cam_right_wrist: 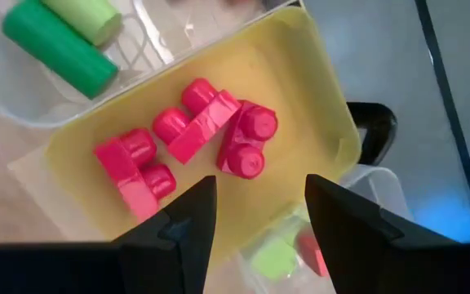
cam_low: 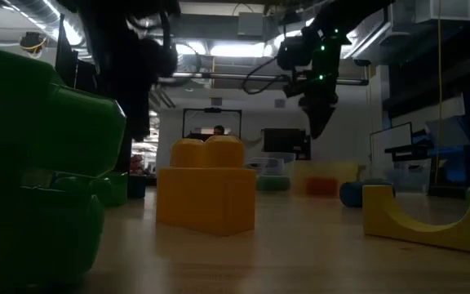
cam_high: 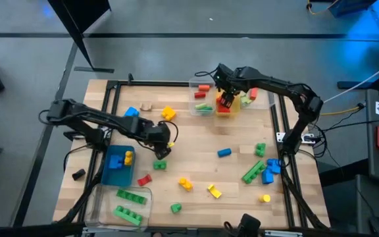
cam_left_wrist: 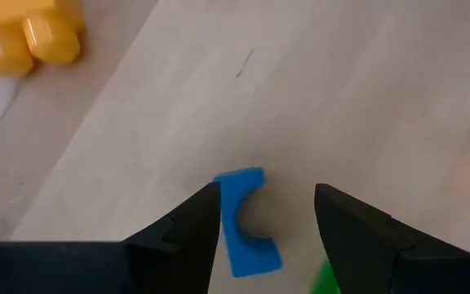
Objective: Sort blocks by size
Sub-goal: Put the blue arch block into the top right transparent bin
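Observation:
My left gripper [cam_high: 165,140] is open and low over the middle of the table. In the left wrist view its fingers [cam_left_wrist: 266,196] stand on either side of a small blue arch block [cam_left_wrist: 246,222] that lies on the wood; I cannot tell whether one finger touches it. A yellow block [cam_left_wrist: 27,37] lies farther off. My right gripper [cam_high: 226,99] is open and empty above a yellow bin [cam_right_wrist: 300,73] at the far side. That bin holds three red blocks [cam_right_wrist: 219,135]. The right gripper also shows hanging above the table in the low view [cam_low: 318,122].
Clear bins [cam_high: 201,84] with red and green blocks stand beside the yellow bin. A blue bin [cam_high: 114,174] and a clear bin with long green bars [cam_high: 129,204] stand near left. Loose blocks lie scattered: green [cam_high: 160,164], blue [cam_high: 224,152], yellow arch [cam_high: 214,191], green bar [cam_high: 252,172].

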### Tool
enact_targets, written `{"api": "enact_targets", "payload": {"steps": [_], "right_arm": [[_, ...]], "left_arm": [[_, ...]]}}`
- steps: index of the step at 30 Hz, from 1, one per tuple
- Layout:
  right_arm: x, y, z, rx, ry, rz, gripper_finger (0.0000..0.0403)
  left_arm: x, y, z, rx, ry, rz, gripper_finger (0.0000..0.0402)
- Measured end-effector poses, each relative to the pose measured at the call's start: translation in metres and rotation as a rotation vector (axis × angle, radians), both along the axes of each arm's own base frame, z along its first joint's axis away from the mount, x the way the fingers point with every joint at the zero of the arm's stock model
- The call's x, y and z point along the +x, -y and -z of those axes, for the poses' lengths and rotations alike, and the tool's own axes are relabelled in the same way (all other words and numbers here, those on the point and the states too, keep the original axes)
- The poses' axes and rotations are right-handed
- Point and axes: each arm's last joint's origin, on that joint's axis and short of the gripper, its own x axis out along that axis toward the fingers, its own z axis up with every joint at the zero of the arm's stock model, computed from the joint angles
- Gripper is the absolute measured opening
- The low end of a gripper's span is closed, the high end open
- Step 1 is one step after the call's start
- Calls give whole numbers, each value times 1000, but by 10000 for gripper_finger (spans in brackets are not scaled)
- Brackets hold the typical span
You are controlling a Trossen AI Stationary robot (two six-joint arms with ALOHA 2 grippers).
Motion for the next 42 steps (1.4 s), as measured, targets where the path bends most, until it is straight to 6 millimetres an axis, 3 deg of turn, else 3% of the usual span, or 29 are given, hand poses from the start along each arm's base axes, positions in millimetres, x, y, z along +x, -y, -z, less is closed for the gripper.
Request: {"api": "enact_targets", "payload": {"steps": [10, 22, 28, 34, 42], "right_arm": [[-17, -11, -36, -47, 19, -90, 191], [-49, -33, -71, -33, 79, -94, 191], [-65, -48, -85, 84, 176, -54, 191], [-58, -72, -81, 226, 262, -158, 191], [-31, -119, -50, 277, 254, -366, 191]], "left_arm": [[8, -10, 39, -10, -195, -33, 184], [12, -7, 58, -64, -279, 25, 182], [16, -7, 62, -52, -270, 77, 119], [29, -12, 60, -54, -135, 111, 20], [52, -27, 50, -179, 134, 152, 31]]}}
